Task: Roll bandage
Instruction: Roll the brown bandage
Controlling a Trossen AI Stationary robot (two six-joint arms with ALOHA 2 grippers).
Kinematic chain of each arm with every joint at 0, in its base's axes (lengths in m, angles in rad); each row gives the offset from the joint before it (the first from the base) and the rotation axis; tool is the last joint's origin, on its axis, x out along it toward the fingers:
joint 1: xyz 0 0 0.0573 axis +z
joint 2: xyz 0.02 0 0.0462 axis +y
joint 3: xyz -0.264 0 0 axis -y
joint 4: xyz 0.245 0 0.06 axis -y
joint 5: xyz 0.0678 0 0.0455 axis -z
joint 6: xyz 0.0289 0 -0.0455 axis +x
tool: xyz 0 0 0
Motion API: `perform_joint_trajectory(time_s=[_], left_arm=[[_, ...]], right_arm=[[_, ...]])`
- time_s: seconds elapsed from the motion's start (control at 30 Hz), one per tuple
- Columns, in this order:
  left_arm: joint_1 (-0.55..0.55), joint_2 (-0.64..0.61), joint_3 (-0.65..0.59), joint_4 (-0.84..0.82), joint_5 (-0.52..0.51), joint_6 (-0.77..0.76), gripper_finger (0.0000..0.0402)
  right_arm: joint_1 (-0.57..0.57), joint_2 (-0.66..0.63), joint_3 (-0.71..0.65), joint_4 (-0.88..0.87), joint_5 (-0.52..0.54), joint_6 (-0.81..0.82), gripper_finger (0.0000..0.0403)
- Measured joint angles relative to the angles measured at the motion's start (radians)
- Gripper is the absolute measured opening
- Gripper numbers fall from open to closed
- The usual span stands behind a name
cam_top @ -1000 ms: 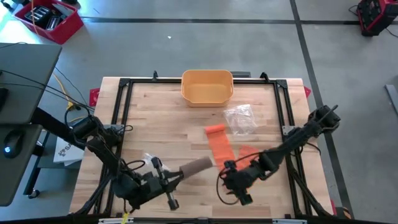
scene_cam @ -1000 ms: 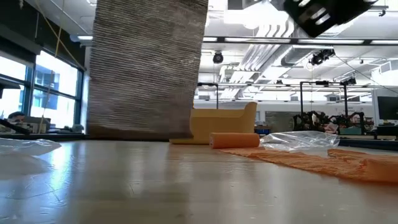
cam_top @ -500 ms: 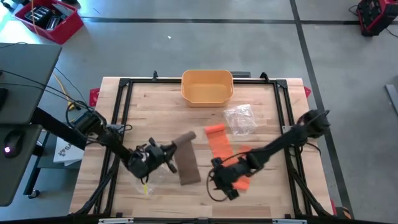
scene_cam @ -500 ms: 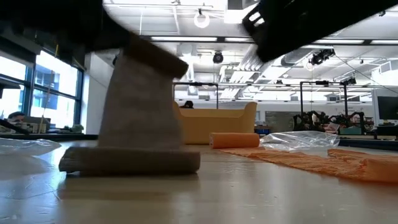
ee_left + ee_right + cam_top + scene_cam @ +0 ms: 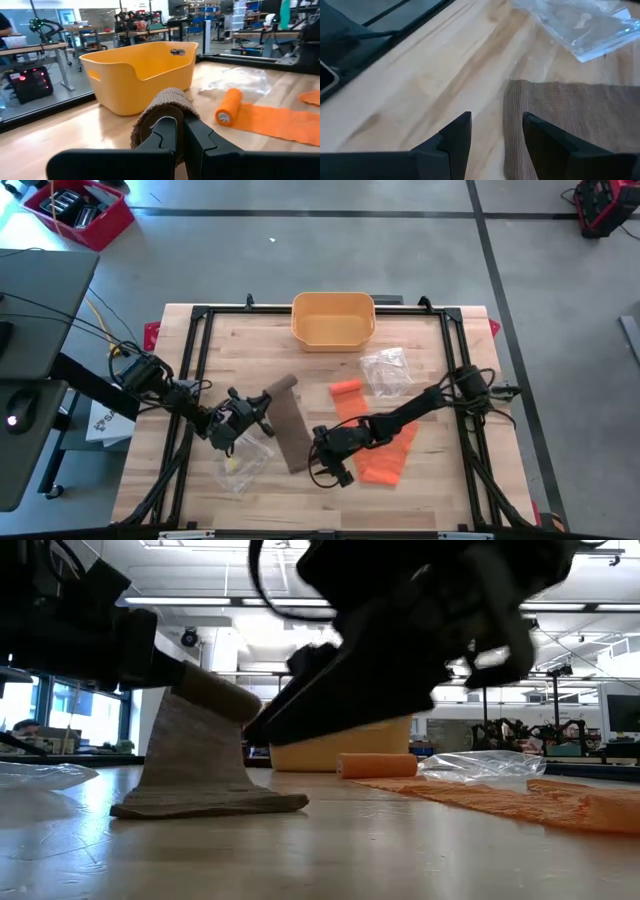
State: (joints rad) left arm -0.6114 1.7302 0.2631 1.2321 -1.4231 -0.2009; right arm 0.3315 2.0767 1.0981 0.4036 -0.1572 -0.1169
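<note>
from above, the left gripper (image 5: 256,407) sits left of the table's middle, its fingers clamped on the rolled end of the brown bandage (image 5: 284,430), whose loose strip runs down the wooden table (image 5: 440,490) toward the front edge. the right gripper (image 5: 322,460) is just beside the strip's free end, fingers apart. an orange bandage (image 5: 368,435) lies partly unrolled right of centre, a clear plastic wrapper (image 5: 387,370) near it, another clear wrapper (image 5: 243,465) by the left gripper, and a yellow bin (image 5: 333,318) at the back edge. at table height, the brown bandage (image 5: 195,762) hangs from a raised roll to the tabletop. the left wrist view shows closed fingers (image 5: 167,137) pinching the brown roll (image 5: 162,107), the yellow bin (image 5: 137,70) behind it. the right wrist view shows spread fingers (image 5: 455,140) over the strip's edge (image 5: 560,110).
</note>
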Motion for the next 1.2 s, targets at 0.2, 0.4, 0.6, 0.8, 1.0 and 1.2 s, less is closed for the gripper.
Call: perform_joint_trajectory(time_s=[0.2,0.4,0.6,0.8,1.0,1.2], left_arm=[[0.014,0.0,-0.023,-0.012,0.015,-0.057,0.0001],[0.014,0.0,-0.02,-0.016,0.109,-0.082,0.0001],[-0.044,0.0,-0.02,-0.016,0.106,-0.107,0.0001],[-0.168,0.0,-0.018,-0.015,0.075,-0.18,0.0001],[-0.264,0.0,0.017,-0.035,0.088,-0.21,0.0001],[-0.276,0.001,0.13,-0.188,0.196,-0.242,0.0001]], right_arm=[[-0.027,0.114,0.05,0.022,0.012,-0.018,0.0144],[-0.024,0.155,0.173,-0.139,0.045,-0.023,0.0029],[0.058,0.017,0.194,-0.351,0.2,0.029,0.0004],[0.184,-0.223,0.196,-0.502,0.394,0.106,0.0002],[0.275,-0.422,0.197,-0.463,0.646,0.041,0.0001],[0.256,-0.547,0.197,-0.404,0.809,-0.105,0.0001]])
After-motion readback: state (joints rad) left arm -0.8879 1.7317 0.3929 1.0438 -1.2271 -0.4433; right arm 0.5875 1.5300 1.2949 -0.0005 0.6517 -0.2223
